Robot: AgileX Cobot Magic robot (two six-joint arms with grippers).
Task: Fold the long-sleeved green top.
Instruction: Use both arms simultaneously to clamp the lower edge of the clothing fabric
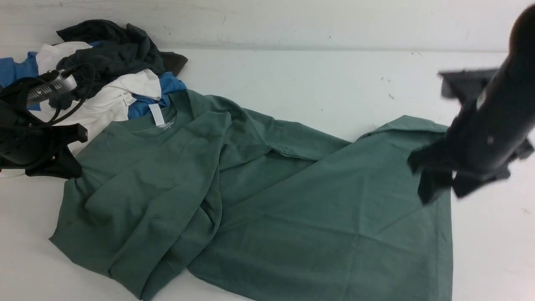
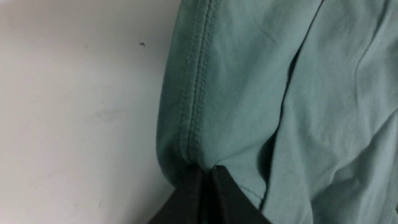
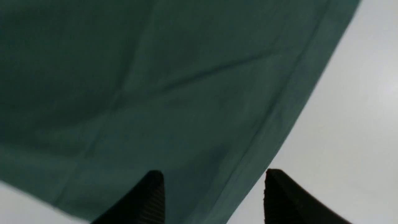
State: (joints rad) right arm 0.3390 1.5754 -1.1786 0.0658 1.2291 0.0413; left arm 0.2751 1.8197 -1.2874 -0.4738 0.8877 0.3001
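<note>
Tabletop (image 1: 292, 75) white, green long-sleeved top (image 1: 267, 209) half spread. I see left jaws clamped on its stitched hem, probably anchoring it; right jaws apart over the right edge, empty.

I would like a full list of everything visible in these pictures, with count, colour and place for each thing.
green long-sleeved top: one, sage green, lying rumpled across the middle of the table.
neck tag: one, white, inside the top's collar.
black garment: one, black, on the pile at far left.
white garment: count unclear, white, same pile.
blue garment: count unclear, blue, same pile.
table: one, white, under everything.
left gripper: one, black, shut on the top's stitched edge.
right gripper: one, black, open over the top's right edge.
</note>
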